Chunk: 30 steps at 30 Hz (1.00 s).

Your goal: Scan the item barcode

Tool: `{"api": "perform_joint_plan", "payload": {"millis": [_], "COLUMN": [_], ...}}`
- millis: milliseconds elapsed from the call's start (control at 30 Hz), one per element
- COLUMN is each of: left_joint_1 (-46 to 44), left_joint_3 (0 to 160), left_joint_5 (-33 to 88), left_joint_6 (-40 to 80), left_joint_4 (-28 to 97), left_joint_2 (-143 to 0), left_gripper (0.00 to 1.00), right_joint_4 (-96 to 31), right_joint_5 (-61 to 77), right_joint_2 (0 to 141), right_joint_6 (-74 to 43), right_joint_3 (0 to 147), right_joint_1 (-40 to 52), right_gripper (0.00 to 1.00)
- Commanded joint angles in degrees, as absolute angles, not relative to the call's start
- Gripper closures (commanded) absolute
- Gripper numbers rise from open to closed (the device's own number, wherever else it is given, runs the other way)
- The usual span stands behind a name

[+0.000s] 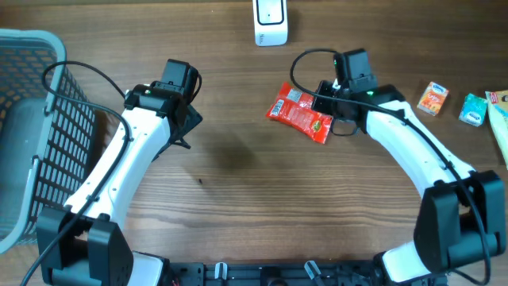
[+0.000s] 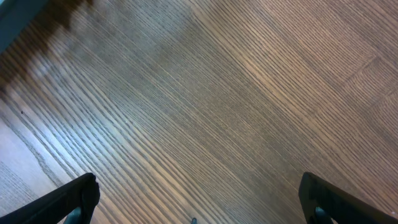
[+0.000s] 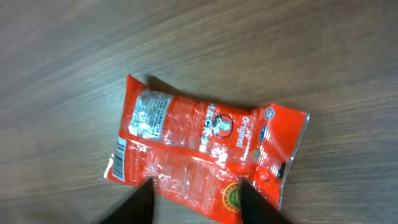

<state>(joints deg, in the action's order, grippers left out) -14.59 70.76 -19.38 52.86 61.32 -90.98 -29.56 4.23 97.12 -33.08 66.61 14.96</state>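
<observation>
On the brown wood-grain table (image 1: 238, 183), which filled every view so that no wall or floor showed, a red snack packet (image 1: 300, 111) lay flat a little right of centre. Behind it, at the far edge, stood a white scanner (image 1: 270, 22). A grey mesh basket (image 1: 32, 119) sat at the left edge. Well apart at the right lay a small orange box (image 1: 432, 98), a teal box (image 1: 474, 110) and the edge of a pale packet (image 1: 500, 119).

Seen from overhead, the packet's long axis ran on a slant from far left to near right. Its white printed panel was at the far-left end and a round green mark at the near-right end. From the right wrist the red snack packet (image 3: 205, 158) lay lengthwise across the picture, with the white panel at the left and the crimped seal at the right. Its printing ran sideways.

The right gripper (image 1: 325, 99) hung just beside the packet's right end. In its own camera the right gripper (image 3: 196, 185) had its fingers (image 3: 143, 199) parted over the near edge, not clamped. Whether they touched the wrapper could not be told.

The left gripper (image 1: 184, 127) stood well apart from the packet. At the wrist, the left gripper (image 2: 199, 199) was spread wide over bare wood.
</observation>
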Motion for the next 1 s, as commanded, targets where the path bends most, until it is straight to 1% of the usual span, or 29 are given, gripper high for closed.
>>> {"api": "perform_joint_plan", "payload": {"millis": [0, 33, 100, 133, 167, 233, 267, 333, 400, 433, 500, 533, 667, 733, 833, 867, 967], "left_joint_1": [-14.2, -14.2, -14.2, -14.2, -14.2, -14.2, -14.2, -14.2, -14.2, -14.2, -14.2, -14.2, -14.2, -14.2, -14.2, -14.2, -14.2], "left_joint_3": [70.3, 70.3, 70.3, 70.3, 70.3, 70.3, 70.3, 70.3, 70.3, 70.3, 70.3, 70.3, 70.3, 70.3, 70.3, 70.3, 70.3], "left_joint_5": [-19.3, -19.3, -19.3, -19.3, -19.3, -19.3, -19.3, -19.3, -19.3, -19.3, -19.3, -19.3, -19.3, -19.3, -19.3, -19.3, -19.3], "left_joint_6": [53.0, 53.0, 53.0, 53.0, 53.0, 53.0, 53.0, 53.0, 53.0, 53.0, 53.0, 53.0, 53.0, 53.0, 53.0, 53.0, 53.0], "left_joint_4": [61.3, 61.3, 61.3, 61.3, 61.3, 61.3, 61.3, 61.3, 61.3, 61.3, 61.3, 61.3, 61.3, 61.3, 61.3, 61.3, 61.3], "left_joint_2": [-91.6, -91.6, -91.6, -91.6, -91.6, -91.6, -91.6, -91.6, -91.6, -91.6, -91.6, -91.6, -91.6, -91.6, -91.6, -91.6, -91.6], "left_gripper": [0.0, 0.0, 0.0, 0.0, 0.0, 0.0, 0.0, 0.0, 0.0, 0.0, 0.0, 0.0, 0.0, 0.0, 0.0, 0.0, 0.0], "right_joint_4": [-28.1, -27.6, -28.7, -29.6, -30.8, -33.7, -34.8, -35.5, -33.6, -30.7, -25.8, -24.6, -17.6, -13.8, -11.1, -11.7, -19.0], "right_joint_5": [3.0, 2.9, 2.9, 2.9, 3.0, 3.2, 3.2, 3.2, 3.5, 3.4, 3.4, 3.4, 5.6, 13.2, 23.6, 23.0, 11.4], "right_joint_2": [100.7, 102.7, 106.1, 106.9, 107.0, 105.0, 103.2, 97.6, 91.9, 88.1, 86.1, 86.6, 95.0, 101.1, 106.7, 108.5, 112.9], "right_joint_6": [-30.5, -29.0, -28.5, -28.5, -28.5, -28.7, -28.6, -28.3, -25.4, -21.8, -16.5, -16.4, -16.8, -19.2, -19.8, -20.9, -22.7], "right_joint_3": [67.0, 67.0, 67.0, 67.0, 67.0, 67.2, 67.2, 67.2, 67.5, 67.5, 67.5, 67.5, 67.4, 67.4, 67.4, 67.4, 67.4], "right_joint_1": [15.2, 15.2, 15.1, 15.1, 15.1, 15.1, 15.1, 15.1, 15.1, 15.1, 15.1, 15.1, 15.1, 15.1, 15.1, 15.1, 15.1], "right_gripper": [0.37, 0.34, 0.35, 0.31, 0.16, 0.04, 0.01, 0.01, 0.0, 0.01, 0.0, 0.0, 0.0, 0.01, 0.04, 0.04, 0.07]}}
